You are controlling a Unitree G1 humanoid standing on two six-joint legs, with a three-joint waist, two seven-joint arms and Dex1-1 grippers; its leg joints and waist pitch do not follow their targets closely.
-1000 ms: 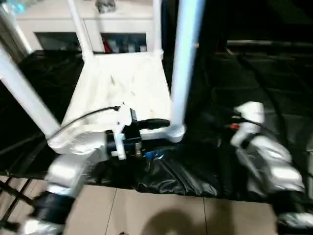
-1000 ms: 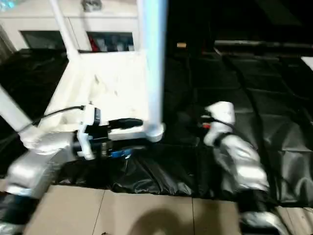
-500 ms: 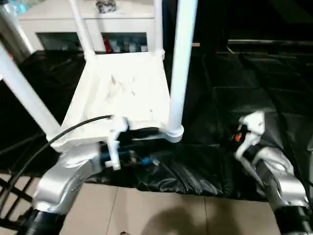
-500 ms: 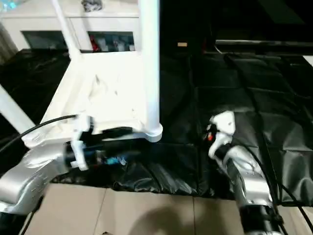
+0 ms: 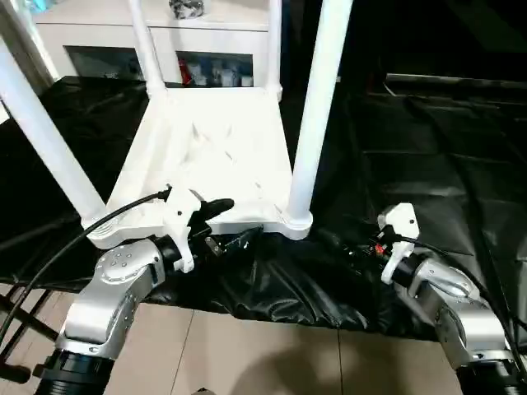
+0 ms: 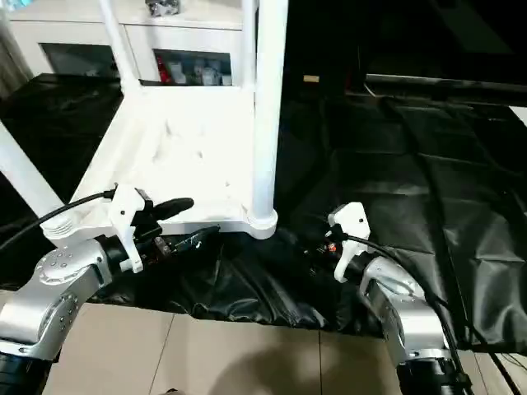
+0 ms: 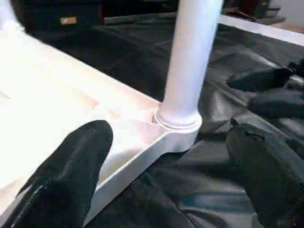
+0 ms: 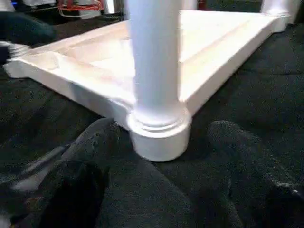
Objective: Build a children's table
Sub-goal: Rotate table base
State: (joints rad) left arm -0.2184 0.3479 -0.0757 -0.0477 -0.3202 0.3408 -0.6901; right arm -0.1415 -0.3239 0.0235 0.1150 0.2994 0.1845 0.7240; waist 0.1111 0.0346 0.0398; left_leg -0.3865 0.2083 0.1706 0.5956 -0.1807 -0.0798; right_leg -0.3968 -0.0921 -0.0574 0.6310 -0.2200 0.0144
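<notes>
1. The children's table (image 5: 210, 156) lies upside down on a black sheet (image 5: 428, 164), its rectangular top flat on the sheet and its rimmed underside facing up. This is the natural attitude for fitting legs, since the corner sockets open upward.
2. Four white legs stand up from the corners. The near right leg (image 5: 317, 107) rises from its round socket (image 5: 296, 220) and appears seated. The near left leg (image 5: 45, 140) leans outward toward the left. The two far legs rise before a white cabinet (image 5: 156, 33) with shelf openings.
3. The left gripper (image 5: 221, 222) hovers at the near edge of the top, between the two near corners. Its black fingers (image 7: 66, 175) stand wide apart, one above the rim and one over the sheet, and hold nothing.
4. The right gripper (image 6: 317, 243) sits low over the sheet, just beside the near right socket. Its fingers (image 8: 95, 147) are spread on either side of the socket base (image 8: 159, 130) without clasping it.
5. Judgement: with all legs in place, assembly looks nearly complete. Both grippers, empty and aimed at the near right corner, seem placed to check or steady that joint, or to prepare for turning the table upright.
</notes>
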